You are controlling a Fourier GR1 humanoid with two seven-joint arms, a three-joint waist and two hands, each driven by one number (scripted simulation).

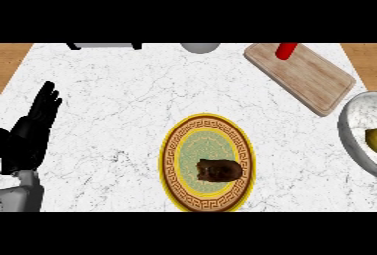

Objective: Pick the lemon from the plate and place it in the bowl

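Fingers (46, 102) of the left hand (29, 130) stand straight and close together, pointing up along the left edge of the white marble counter (110, 99), holding nothing; the hand rests there, open, with its grey forearm (18, 194) below it. The right hand does not show. Well to the right of the left hand, near the middle of the counter, lies a plate (208, 124) with a yellow rim and a brown patterned band, and on its lower right part sits a dark brown lump (219, 171); whether this is the lemon cannot be told, for it looks nothing like one. At the right edge stands a grey bowl (353, 117), cut off by the frame, with something yellowish (370, 139) inside it. Above the bowl lies a wooden cutting board (309, 79) at a slant, with a red thing (287, 50) on its upper end. At the top edge a grey round object (200, 47) peeps in
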